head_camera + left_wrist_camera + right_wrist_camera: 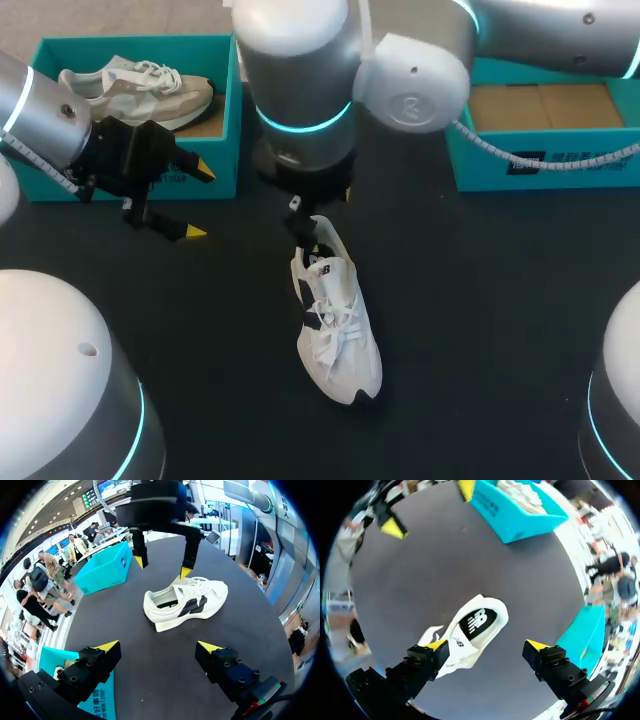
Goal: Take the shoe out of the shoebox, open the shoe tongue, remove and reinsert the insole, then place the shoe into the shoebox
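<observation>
Near arm housings: the rounded white-and-silver links of the left arm (pixel 60 380) and the right arm (pixel 615 400) fill the near corners of the head view, just under the camera.
Shoe: a white shoe (pixel 337 325) rests on its sole on the dark surface (pixel 480 330), out of both boxes, with its toe toward the camera and its heel away.
Insole: the insole (pixel 479 622) shows in the shoe's opening in the right wrist view, lying flat with a dark patch on it, so it appears seated.
Tongue: I cannot tell how far it is pulled open.
Right claw: the right claw (pixel 486 645) hangs wide and empty over the heel end. One finger is above the shoe's opening; contact cannot be judged. It probably sits there because the opening gives the way in to tongue and insole.
Left claw: the left claw (pixel 159 647) is spread wide, holds nothing and points at the shoe from well apart. It is likely parked to leave the other arm room while staying able to steady the shoe.
Far right: an open teal shoebox (pixel 545 165) with a bare cardboard floor, the likely home for the shoe.
Far left: a second teal box (pixel 215 150) holds a beige shoe (pixel 140 90).
Stage: removal looks done; the tongue and insole work seems to be in hand.
</observation>
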Tool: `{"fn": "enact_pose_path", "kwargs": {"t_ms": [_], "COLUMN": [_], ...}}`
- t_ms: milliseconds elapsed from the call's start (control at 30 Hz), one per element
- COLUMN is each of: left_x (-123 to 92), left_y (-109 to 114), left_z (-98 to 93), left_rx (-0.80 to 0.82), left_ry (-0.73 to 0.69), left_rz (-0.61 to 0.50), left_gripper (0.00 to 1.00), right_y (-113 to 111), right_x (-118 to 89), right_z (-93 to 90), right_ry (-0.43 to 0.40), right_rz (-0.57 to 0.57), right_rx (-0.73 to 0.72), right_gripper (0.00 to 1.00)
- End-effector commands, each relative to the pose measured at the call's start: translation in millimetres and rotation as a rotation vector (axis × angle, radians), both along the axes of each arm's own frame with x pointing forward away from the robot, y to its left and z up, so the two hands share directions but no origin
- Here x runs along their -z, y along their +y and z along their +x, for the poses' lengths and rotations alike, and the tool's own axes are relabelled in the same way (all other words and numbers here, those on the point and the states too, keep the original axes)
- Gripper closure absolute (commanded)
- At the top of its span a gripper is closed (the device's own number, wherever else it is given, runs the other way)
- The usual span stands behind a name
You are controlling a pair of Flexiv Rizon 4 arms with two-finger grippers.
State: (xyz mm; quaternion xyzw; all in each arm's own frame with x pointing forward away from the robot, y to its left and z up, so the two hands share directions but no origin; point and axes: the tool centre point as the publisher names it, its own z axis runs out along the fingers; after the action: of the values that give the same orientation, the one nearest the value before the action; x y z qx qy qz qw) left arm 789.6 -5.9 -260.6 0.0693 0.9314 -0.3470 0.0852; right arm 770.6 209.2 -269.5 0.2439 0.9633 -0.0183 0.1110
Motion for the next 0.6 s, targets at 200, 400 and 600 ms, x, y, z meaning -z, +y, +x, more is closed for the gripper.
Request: {"fn": "enact_pose_path", "kwargs": {"t_ms": [200,400,600], "left_x": [0,0,0], "left_y": [0,0,0], "left_z": [-0.6,-0.6,-0.6], "left_rx": [-0.001,-0.001,-0.001], "left_ry": [-0.001,-0.001,-0.001], "left_rz": [0.004,0.004,0.004], "left_gripper": [0.00,0.00,0.00], "right_y": [18,21,17], "right_x": [31,55,68], "right_z": [47.4,62.1,64.5], "right_ry": [0.045,0.036,0.023], "right_rz": [-0.056,-0.039,-0.067], "right_rx": [-0.220,-0.310,-0.374], "right_gripper": [0.00,0.00,0.00]}}
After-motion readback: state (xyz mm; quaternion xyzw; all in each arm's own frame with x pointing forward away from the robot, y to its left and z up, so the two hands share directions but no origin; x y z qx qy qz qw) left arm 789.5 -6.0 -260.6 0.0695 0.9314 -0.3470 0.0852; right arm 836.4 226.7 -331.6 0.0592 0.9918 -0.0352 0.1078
